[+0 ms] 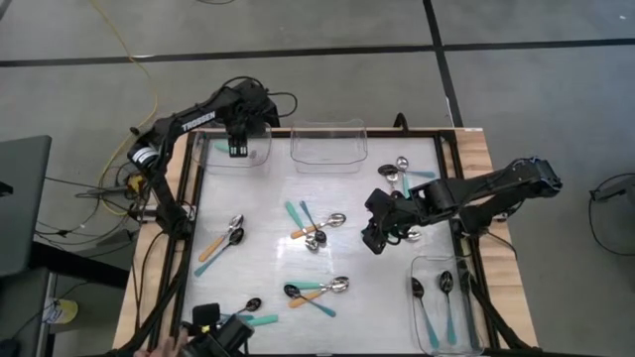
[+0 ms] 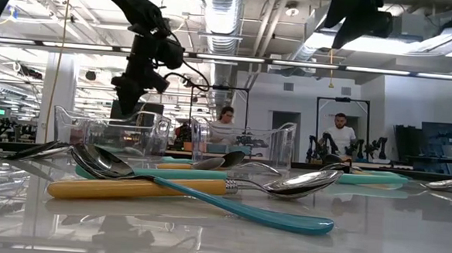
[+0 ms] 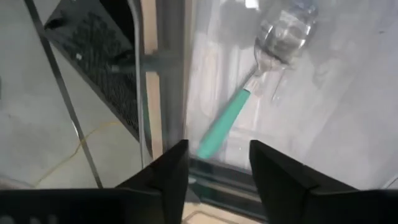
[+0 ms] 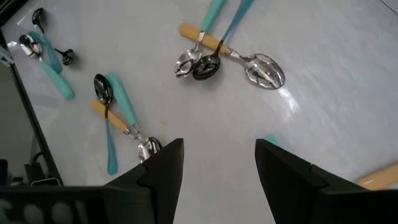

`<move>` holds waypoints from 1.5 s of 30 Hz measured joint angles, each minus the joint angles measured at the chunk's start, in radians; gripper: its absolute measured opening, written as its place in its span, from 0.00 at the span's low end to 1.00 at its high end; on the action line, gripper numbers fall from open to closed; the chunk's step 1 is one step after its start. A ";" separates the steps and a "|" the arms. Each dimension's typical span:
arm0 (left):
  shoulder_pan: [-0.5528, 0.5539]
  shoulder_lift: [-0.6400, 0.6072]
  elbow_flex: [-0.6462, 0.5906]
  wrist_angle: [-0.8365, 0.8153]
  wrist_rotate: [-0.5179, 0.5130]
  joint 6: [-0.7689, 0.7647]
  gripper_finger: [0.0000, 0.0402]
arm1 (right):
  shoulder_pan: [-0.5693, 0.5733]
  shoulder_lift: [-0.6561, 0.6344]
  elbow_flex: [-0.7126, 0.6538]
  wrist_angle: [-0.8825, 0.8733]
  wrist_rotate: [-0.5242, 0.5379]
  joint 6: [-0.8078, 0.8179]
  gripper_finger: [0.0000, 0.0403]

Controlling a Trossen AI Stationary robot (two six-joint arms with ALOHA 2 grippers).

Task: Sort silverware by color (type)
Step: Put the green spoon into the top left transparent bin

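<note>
Spoons scattered, some overlapping; left gripper spread over bin; right gripper spread, empty

You see glossy white surface carrying three clear bins at edges, teal- and orange-handled spoons scattered in small clusters across middle and front.

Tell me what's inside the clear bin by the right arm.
The clear bin near the right gripper holds three black-bowled spoons, lying side by side. The bin is transparent, and nothing but spoons shows inside.
</note>
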 joint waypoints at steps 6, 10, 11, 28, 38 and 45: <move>0.000 -0.066 0.000 -0.013 0.086 -0.087 0.45 | 0.000 0.000 0.000 -0.002 0.000 -0.001 0.55; 0.000 -0.153 0.000 -0.040 0.331 -0.212 0.46 | -0.003 0.000 0.000 -0.005 0.000 -0.007 0.55; 0.000 -0.182 0.000 -0.046 0.420 -0.254 0.46 | -0.004 0.000 0.000 -0.006 0.000 -0.012 0.55; -0.645 -0.671 -0.533 0.933 0.845 -0.946 0.39 | -0.283 -0.002 -0.037 -0.382 -0.003 0.057 0.55; -0.805 -0.674 -0.637 1.177 0.689 -1.055 0.39 | -0.706 0.004 -0.314 -0.171 -0.008 -0.089 0.55; -0.805 -0.674 -0.637 1.178 0.687 -1.124 0.39 | -0.723 -0.007 -0.375 -0.130 -0.218 -0.217 0.55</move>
